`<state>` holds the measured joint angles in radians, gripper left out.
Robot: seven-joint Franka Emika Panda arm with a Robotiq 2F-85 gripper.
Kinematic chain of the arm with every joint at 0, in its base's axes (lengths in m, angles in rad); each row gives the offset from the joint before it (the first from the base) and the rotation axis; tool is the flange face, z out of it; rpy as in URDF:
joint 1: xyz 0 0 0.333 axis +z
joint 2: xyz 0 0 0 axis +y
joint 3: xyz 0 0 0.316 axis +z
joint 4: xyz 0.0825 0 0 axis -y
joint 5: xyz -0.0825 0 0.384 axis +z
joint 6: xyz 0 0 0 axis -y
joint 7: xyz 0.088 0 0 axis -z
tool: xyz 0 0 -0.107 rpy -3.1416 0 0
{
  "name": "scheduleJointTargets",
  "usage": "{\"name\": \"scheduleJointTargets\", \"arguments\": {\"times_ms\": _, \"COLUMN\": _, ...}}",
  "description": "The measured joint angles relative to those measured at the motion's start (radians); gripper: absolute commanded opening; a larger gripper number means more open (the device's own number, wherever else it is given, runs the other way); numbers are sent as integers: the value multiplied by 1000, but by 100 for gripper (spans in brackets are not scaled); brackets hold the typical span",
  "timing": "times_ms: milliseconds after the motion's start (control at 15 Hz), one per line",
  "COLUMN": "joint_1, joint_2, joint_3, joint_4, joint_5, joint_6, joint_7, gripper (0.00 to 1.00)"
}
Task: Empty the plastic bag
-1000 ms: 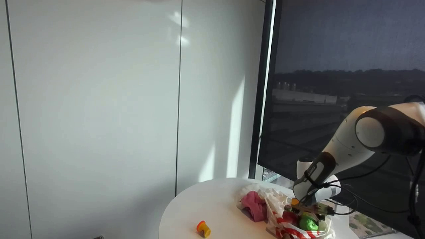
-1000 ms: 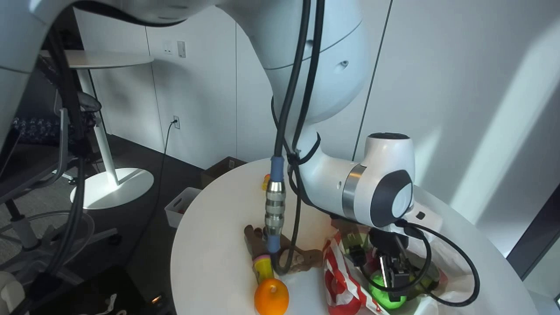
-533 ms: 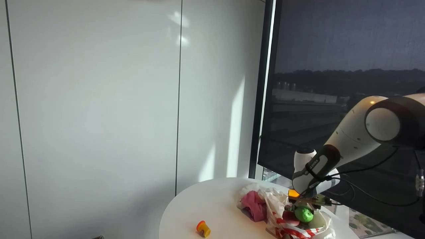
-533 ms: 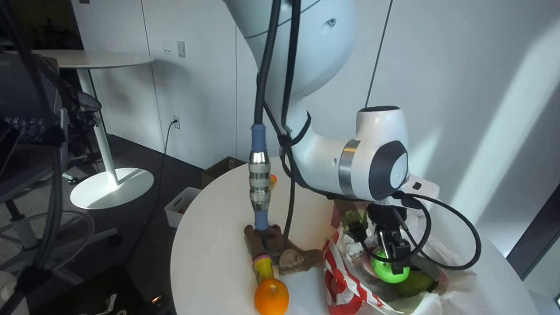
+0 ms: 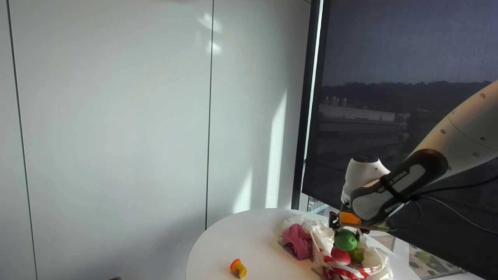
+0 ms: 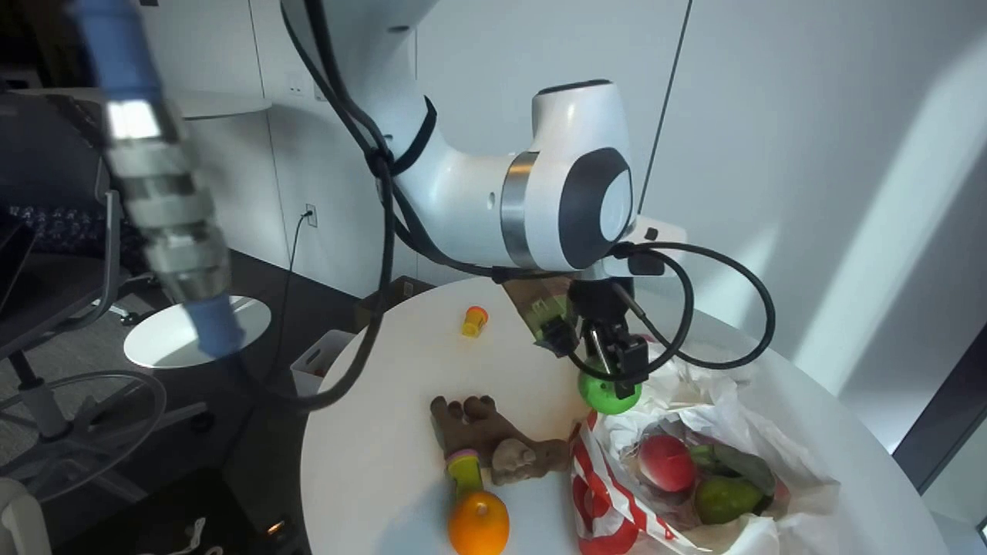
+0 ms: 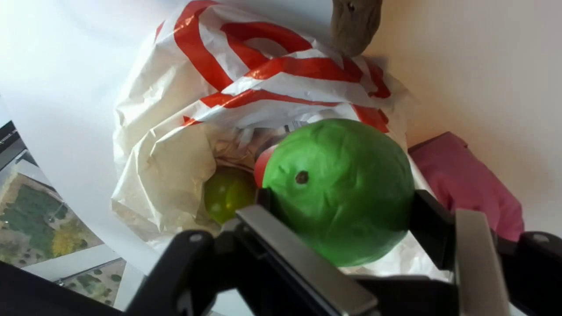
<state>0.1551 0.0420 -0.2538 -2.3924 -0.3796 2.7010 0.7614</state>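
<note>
The white plastic bag with red stripes (image 6: 597, 505) lies open on the round table; it also shows in the wrist view (image 7: 162, 105). My gripper (image 7: 344, 208) is shut on a green round fruit (image 7: 333, 162), one finger on each side. In both exterior views the green fruit (image 6: 608, 395) (image 5: 345, 240) is held above the bag, near its rim. A red fruit (image 6: 667, 462) and a dark green fruit (image 6: 725, 499) lie inside the bag. Part of the bag's inside is hidden behind the held fruit in the wrist view.
On the table (image 6: 370, 439) are an orange (image 6: 478, 524), a yellow-green item with a pink rim (image 6: 465, 466), a brown toy (image 6: 528, 459) and a yellow tub (image 6: 473, 322). A pink cloth (image 5: 298, 242) lies beside the bag. A white bin (image 6: 316, 362) stands on the floor.
My gripper has risen with the green fruit, lifting it from inside the bag to above it and shifting toward the bag's edge. The red and dark green fruits are now uncovered.
</note>
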Motion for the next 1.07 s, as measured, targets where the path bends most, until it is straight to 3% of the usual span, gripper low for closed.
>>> {"name": "scheduleJointTargets", "arguments": {"times_ms": 333, "joint_1": -35, "joint_2": 7, "joint_3": 165, "joint_4": -109, "joint_5": 391, "joint_6": -28, "joint_7": -367, "gripper": 53}}
{"name": "scheduleJointTargets", "arguments": {"times_ms": 467, "joint_1": -45, "joint_2": 55, "joint_3": 200, "joint_4": -104, "joint_5": 470, "joint_6": -72, "joint_7": -477, "gripper": 53}}
{"name": "scheduleJointTargets", "arguments": {"times_ms": 667, "joint_1": -54, "joint_2": 122, "joint_3": 215, "joint_4": -85, "joint_5": 447, "joint_6": -93, "joint_7": -521, "gripper": 53}}
{"name": "scheduleJointTargets", "arguments": {"times_ms": 1067, "joint_1": -28, "joint_2": 180, "joint_3": 213, "joint_4": -28, "joint_5": 228, "joint_6": -59, "joint_7": -429, "gripper": 53}}
